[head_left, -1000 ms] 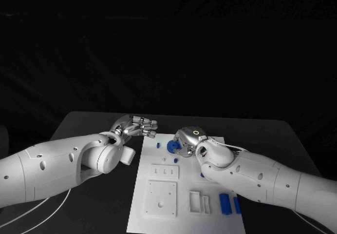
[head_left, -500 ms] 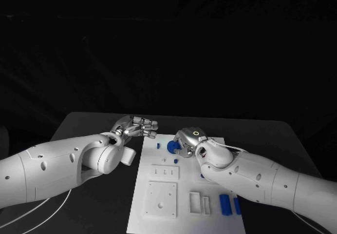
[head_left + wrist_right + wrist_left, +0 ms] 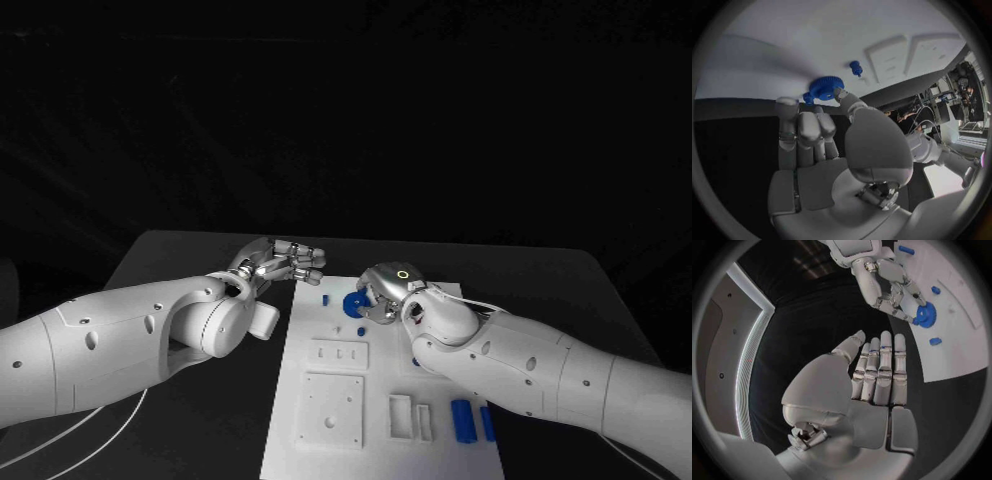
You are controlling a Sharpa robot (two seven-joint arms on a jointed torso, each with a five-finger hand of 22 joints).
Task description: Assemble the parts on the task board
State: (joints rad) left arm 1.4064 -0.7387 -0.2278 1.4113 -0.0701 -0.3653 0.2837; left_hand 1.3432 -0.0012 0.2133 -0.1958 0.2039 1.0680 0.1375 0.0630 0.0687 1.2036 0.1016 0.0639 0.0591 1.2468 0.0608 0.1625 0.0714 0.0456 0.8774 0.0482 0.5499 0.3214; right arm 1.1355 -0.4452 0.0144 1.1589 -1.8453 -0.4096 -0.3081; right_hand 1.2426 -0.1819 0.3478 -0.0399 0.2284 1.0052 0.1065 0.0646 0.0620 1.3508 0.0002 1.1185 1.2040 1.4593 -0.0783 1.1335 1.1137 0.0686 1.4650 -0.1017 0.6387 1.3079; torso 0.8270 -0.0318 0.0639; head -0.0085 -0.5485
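**Blue gear at the fingertips of the right hand, far end of the board**

Blue toothed gear (image 3: pixel 824 87) lies at the far end of the white task board (image 3: pixel 335 440), with the fingertips of the right hand (image 3: pixel 382 290) on it. In the head view the hand covers only part of the gear, leaving much of the blue in plain view beside the fingers; whether the gear rests flat on the board or is lifted clear cannot be told. The right wrist view shows the thumb tip against the gear's rim and the other fingers curled down beside it, so the hand pinches the gear. A small blue peg (image 3: pixel 856 67) stands on the board just beside the gear, apart from it.

The left hand (image 3: pixel 281 260) hovers over the black table (image 3: pixel 173 250) just left of the board's far corner. Its fingers lie straight and close together, the thumb apart; it holds nothing and touches nothing.

Two long blue parts (image 3: pixel 462 418) lie near the board's near right corner. The right forearm hides part of the board's right side.
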